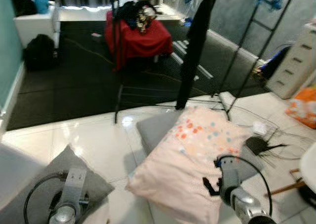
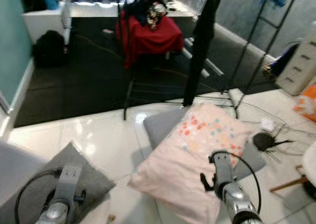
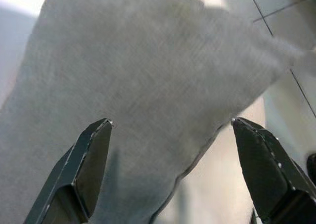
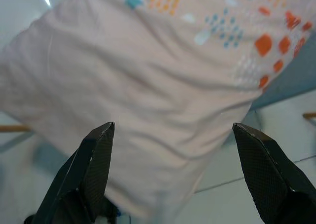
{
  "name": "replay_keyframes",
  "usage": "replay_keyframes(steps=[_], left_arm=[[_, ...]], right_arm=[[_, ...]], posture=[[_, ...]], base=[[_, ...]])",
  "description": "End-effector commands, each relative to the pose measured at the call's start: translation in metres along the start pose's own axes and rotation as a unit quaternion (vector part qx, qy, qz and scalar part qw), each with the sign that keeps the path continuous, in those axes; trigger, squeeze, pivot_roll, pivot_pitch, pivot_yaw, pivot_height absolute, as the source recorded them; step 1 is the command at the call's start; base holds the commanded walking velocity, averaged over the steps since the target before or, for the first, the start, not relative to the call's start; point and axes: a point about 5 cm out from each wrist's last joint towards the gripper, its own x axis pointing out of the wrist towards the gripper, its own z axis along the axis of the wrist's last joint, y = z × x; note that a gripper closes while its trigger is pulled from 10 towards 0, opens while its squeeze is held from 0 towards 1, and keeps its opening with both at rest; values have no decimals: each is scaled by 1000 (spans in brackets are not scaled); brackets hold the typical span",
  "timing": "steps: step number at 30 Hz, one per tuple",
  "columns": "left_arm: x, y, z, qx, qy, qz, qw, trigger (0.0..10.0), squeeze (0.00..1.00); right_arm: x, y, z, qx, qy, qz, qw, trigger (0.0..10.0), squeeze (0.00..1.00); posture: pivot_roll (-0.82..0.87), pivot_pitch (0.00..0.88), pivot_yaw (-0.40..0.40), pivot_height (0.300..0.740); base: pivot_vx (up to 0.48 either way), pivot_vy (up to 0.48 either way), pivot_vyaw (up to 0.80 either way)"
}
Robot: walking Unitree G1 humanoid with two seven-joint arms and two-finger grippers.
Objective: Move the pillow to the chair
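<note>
A pale pink pillow (image 1: 187,159) with orange and blue dots lies on a raised grey seat, its ends out over the white tiled floor. My right arm (image 1: 234,192) reaches over its near right part. The right gripper (image 4: 173,126) hangs open just above the pink fabric and holds nothing. At the lower left, my left arm (image 1: 69,199) is over a second grey pillow (image 1: 86,177). The left gripper (image 3: 171,121) is open above that grey cloth. Far back on the dark carpet stands a seat draped in red (image 1: 138,38), with clothes piled on it.
A black clothes rack (image 1: 117,85) with a hanging black garment (image 1: 195,51) stands between the pillow and the red seat. Cables and a black object (image 1: 257,145) lie on the right. White drawers (image 1: 296,61), an orange bag (image 1: 303,105) and a black bag (image 1: 39,51) line the sides.
</note>
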Motion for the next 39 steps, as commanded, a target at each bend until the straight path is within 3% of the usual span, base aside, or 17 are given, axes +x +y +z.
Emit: replay_keyframes(steps=[1, 5, 13, 39], left_arm=[[-2, -1, -8, 8, 16, -7, 1000, 10000, 0], [-2, -2, -8, 4, 17, -7, 1000, 10000, 0], [-2, -2, -9, 1, 16, -8, 1000, 10000, 0], [-2, -3, -8, -7, 15, -4, 1000, 10000, 0]], right_arm=[[-1, 1, -4, 9, 5, 0, 1000, 10000, 0], [-1, 0, -4, 8, 5, 0, 1000, 10000, 0], [-1, 0, -4, 7, 3, 1, 1000, 10000, 0], [-1, -1, -2, 21, -3, 2, 1000, 10000, 0]], posture=[[-91, 83, -61, 740], [-91, 86, -63, 740], [-96, 84, -64, 740], [-98, 74, -65, 740]], base=[[0, -322, 0], [0, -441, 0], [0, 0, 0], [0, -442, 0]])
